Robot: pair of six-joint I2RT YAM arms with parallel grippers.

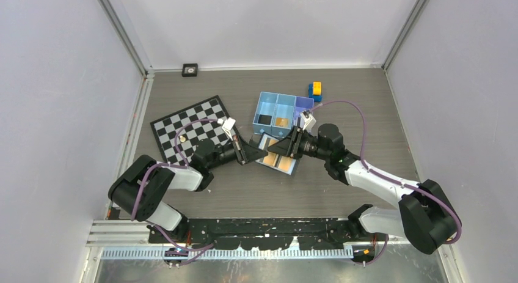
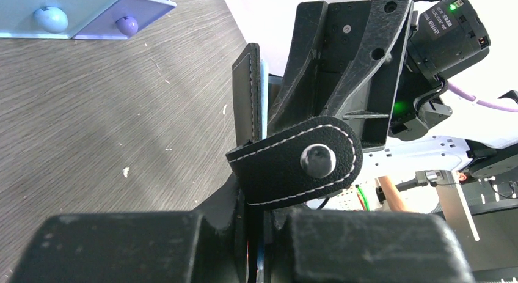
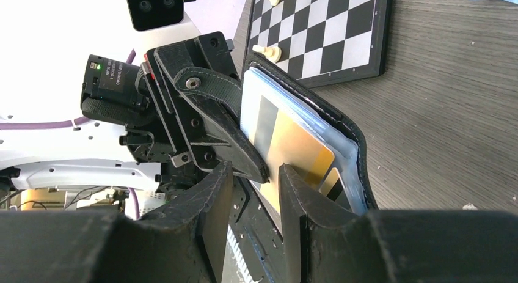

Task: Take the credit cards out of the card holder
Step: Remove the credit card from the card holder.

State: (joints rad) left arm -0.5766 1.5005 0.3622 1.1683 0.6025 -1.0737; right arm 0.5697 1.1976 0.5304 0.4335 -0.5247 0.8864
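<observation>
The left end effector (image 2: 255, 220) is pressed together on the bottom edge of the card holder (image 2: 246, 90), gripping the black case so that it stands upright and edge-on to its own camera, with the snap strap (image 2: 305, 164) flopped outward across the fingers. From above, the holder looks to be held off the bench (image 2: 91, 130) in the narrow space between the two arms, roughly midway across the table and just in front of the light-blue tray (image 1: 278, 106). Directly opposite, the right end effector (image 3: 255, 173) faces the holder's open inner side with its jaws partly spread and nothing visibly pinched. One of its fingers (image 3: 299, 203) lies across the lower edge of the first gold-orange card (image 3: 299, 142), while the gap between the fingers is taken up mostly by the tip of the left arm's finger. Both cards sit in the pale inner pocket, the second gold-orange card peeking out below and to the right of the first, their long edges running diagonally from upper left to lower right in the right wrist view. The coming move turns on this: the cards lie straight ahead of the right fingers, faces toward them, so the right arm is the one free to pull. It probably has to shift towards the card edge before closing. The chessboard (image 3: 330, 32) lies beyond on the bench.
</observation>
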